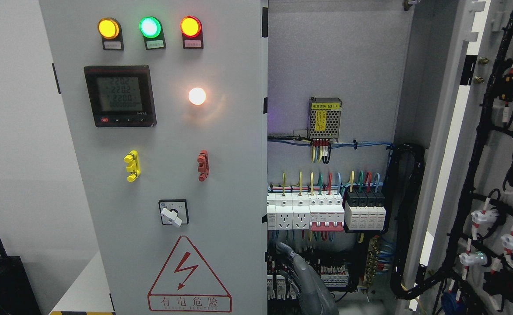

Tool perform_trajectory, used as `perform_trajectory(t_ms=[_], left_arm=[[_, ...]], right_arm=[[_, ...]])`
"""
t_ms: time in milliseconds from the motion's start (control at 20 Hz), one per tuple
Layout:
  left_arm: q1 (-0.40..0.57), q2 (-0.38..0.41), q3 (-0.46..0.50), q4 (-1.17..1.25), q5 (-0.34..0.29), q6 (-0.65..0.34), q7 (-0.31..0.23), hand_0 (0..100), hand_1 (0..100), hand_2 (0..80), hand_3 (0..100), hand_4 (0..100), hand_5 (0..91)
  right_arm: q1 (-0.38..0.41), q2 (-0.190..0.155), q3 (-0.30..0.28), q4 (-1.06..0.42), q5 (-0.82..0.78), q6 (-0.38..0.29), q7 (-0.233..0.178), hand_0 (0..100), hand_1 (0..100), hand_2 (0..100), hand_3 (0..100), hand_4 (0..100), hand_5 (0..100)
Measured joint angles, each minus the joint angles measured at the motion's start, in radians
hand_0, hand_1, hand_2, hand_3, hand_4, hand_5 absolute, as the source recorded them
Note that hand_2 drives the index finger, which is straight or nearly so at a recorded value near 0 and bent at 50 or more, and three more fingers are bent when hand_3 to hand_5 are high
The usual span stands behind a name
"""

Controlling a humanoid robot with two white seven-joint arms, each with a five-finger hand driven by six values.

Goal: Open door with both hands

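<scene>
The cabinet's left door point(221, 144) is a grey panel standing shut or nearly shut, with three lamps, a meter point(120, 96) and a rotary switch point(173, 213) on it. The right door point(493, 175) is swung wide open to the right, its wired inner side facing me. Between them the cabinet's inside point(331, 131) shows, with breakers point(326, 212) and cables. My right hand point(302, 273), grey, rises from the bottom edge right of the middle into the opening. It sits close to the left door's free edge point(267, 245); contact is not visible. The left arm is out of view.
A warning triangle point(189, 273) marks the left door's lower part. Black cable bundles point(407, 218) hang along the right door's hinge side. A white surface point(83, 284) and a dark object point(2, 280) lie at the lower left beside the cabinet.
</scene>
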Motion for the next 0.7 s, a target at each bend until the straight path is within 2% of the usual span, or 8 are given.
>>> perform_trajectory(t_ms=[301, 551, 701], left_arm=[[0.000, 0.000, 0.000, 0.000, 0.000, 0.004, 0.000, 0, 0, 0.0, 0, 3, 0.0], [0.000, 0.000, 0.000, 0.000, 0.000, 0.004, 0.000, 0, 0, 0.0, 0, 3, 0.0], [0.000, 0.000, 0.000, 0.000, 0.000, 0.004, 0.000, 0, 0, 0.0, 0, 3, 0.0]], right_arm=[[-0.017, -0.004, 0.012, 0.006, -0.015, 0.000, 0.004, 11, 0, 0, 0, 0, 0], [-0.036, -0.005, 0.021, 0.014, -0.020, 0.000, 0.042, 11, 0, 0, 0, 0, 0], [-0.048, -0.006, 0.025, 0.021, -0.026, 0.000, 0.049, 11, 0, 0, 0, 0, 0]])
